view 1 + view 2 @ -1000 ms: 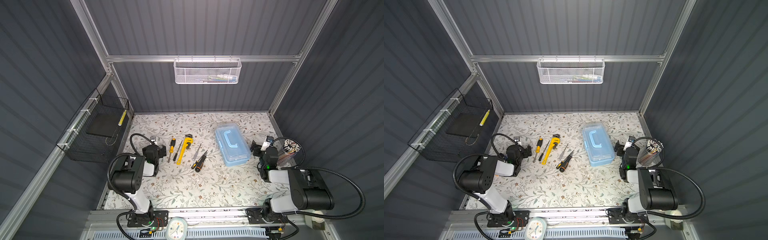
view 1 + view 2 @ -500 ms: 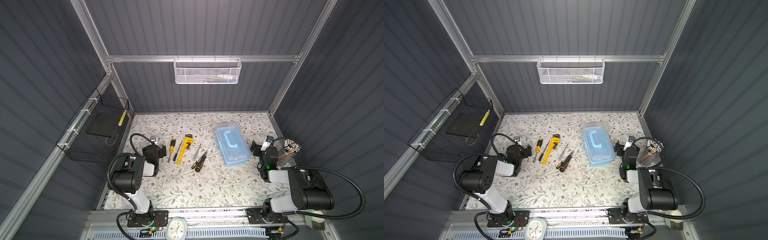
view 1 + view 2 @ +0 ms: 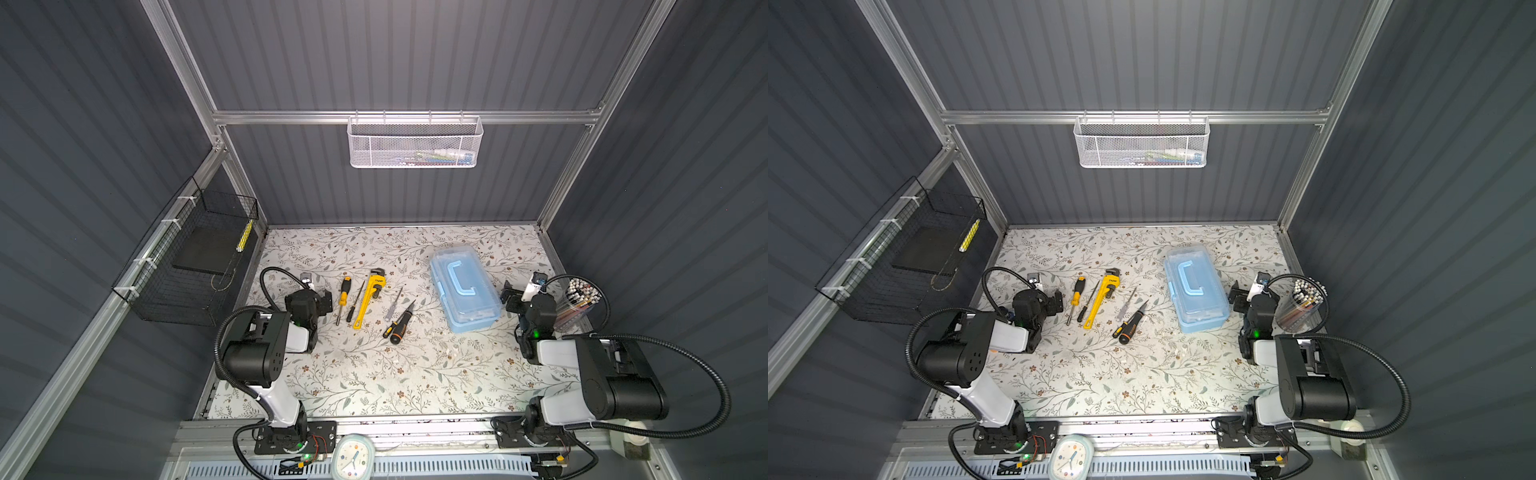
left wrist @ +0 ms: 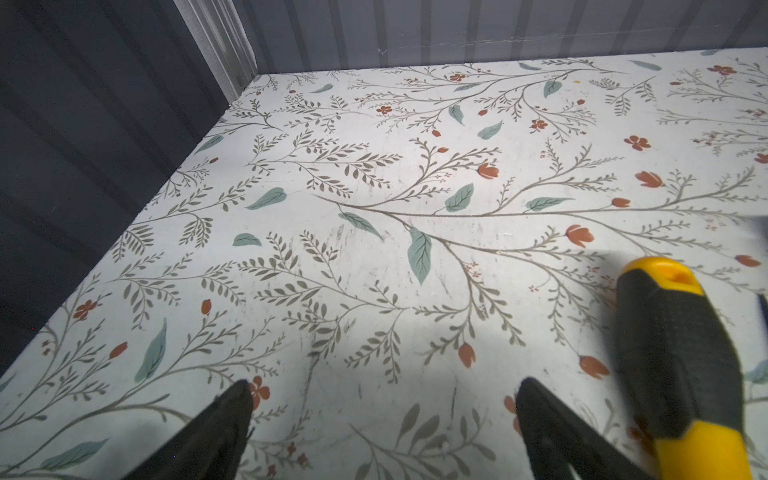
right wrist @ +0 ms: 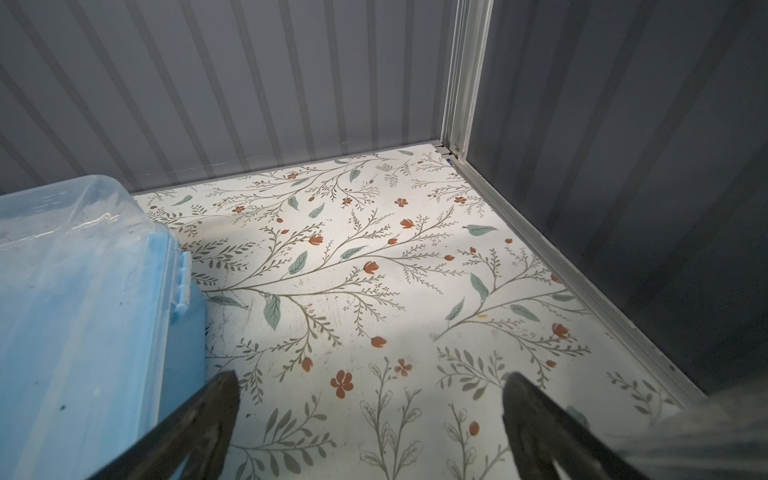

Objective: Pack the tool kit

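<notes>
While both arms sit low at the table's two sides, nothing is packed yet.

Both top views: the tool kit [image 3: 464,289] lies right of centre on the floral table [image 3: 374,374], lid down, handle up. To its left, apart from it, lie the pipe wrench [image 3: 368,301], yellow screwdriver [image 3: 343,291], orange-black screwdriver [image 3: 400,324] and two thin metal tools [image 3: 394,301]. The left gripper [image 3: 323,300] is just beside the yellow screwdriver, the right gripper [image 3: 508,296] just beside the kit. Both are spread wide, holding nothing.

Left wrist view: fingers [image 4: 224,424] straddle bare table. The screwdriver handle sits outside them.

Right wrist view: kit wall and hinge lie close by. Jaws apart, empty.

Judgement: the lid must open first. The left arm is best placed for it: work the latch and brace the light case against sliding.

Hard to tell: the kit's contents, blurred through the lid. The cup of pens [image 3: 577,301] crowds the right arm. The thin tools lie flat, probably awkward to pinch.
</notes>
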Available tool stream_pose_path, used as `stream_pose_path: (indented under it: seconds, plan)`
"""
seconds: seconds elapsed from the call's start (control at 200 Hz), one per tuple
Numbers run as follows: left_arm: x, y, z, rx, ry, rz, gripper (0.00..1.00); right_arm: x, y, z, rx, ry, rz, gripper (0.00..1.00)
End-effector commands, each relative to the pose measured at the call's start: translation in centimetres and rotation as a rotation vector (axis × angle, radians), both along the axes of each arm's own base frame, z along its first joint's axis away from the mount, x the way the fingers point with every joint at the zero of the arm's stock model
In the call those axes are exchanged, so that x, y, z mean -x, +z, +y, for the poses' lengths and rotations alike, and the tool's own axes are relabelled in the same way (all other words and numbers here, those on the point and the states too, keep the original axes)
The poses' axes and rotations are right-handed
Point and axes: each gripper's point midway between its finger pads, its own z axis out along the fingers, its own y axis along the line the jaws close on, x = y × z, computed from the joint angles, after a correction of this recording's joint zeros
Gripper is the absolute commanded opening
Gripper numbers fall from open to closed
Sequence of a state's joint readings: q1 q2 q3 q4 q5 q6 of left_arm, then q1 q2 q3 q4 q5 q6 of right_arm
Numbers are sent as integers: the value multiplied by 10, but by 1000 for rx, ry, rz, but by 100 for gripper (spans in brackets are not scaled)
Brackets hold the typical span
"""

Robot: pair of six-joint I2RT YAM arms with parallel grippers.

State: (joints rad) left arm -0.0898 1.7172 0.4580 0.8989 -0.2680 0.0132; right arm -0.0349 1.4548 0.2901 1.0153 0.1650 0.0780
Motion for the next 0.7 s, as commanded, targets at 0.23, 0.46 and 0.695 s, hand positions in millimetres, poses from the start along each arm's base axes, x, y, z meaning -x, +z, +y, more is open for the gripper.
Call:
stream_pose_path:
  seconds: [0.23, 0.46, 0.695]
  plan:
    - [-11, 29, 15, 6, 98, 25, 100, -2, 14, -2, -1, -10, 4, 99]
    - [-7, 130, -2, 190, 102, -65, 100, 5, 58, 17, -125, 40, 143, 99]
    - [19, 140, -122, 214, -168, -6, 100, 15, 80, 90, -103, 189, 272, 99]
